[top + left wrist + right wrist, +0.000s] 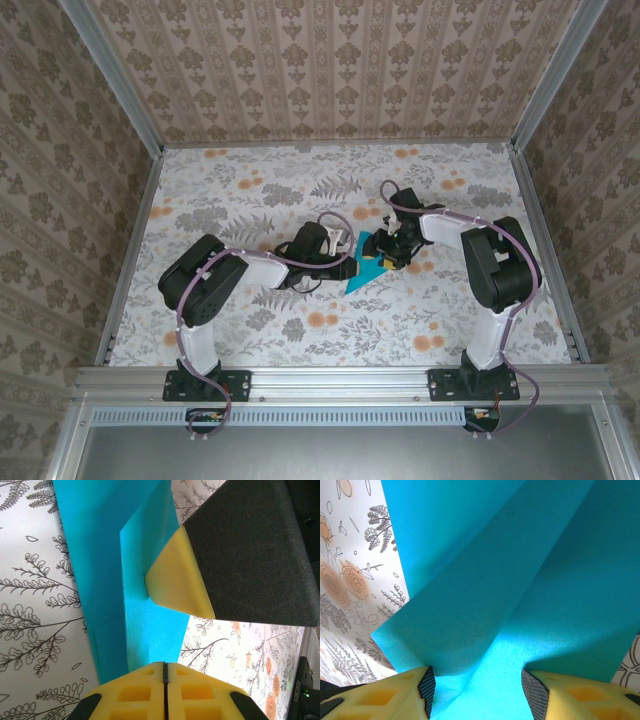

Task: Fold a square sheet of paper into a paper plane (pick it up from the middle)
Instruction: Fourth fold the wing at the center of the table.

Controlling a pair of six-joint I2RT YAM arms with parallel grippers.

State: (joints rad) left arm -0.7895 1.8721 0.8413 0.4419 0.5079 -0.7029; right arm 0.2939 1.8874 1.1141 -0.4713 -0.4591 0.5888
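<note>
Patterned wallpaper (330, 60) closes in on three sides of a bench (250, 190) printed with flowers and ferns. Near its middle, slightly toward 3 o'clock, lies the square sheet of paper (366, 268). It is teal and already creased: in the right wrist view two flaps rise from a valley fold instead of lying flat.

The left gripper (165, 672) reaches the sheet from 9 o'clock with its jaws together. The sheet runs right up to their tips, but I cannot tell whether an edge is pinched between them. The right gripper (479, 692) comes in from 2 o'clock with its jaws apart, straddling the fold. In the left wrist view one of its fingers (177, 587) presses its yellow tip onto the edge of an upper layer.

As a judgement, this paper looks very light and limp. It would likely slide on the smooth bench under any sideways push, and the flaps would spring back unless a crease is pressed hard. Pulled against a pinning finger, it could tear or crumple. The best hold seems to be along the centre crease, where doubled layers give some stiffness. A pinch at a loose corner would only bend it.
</note>
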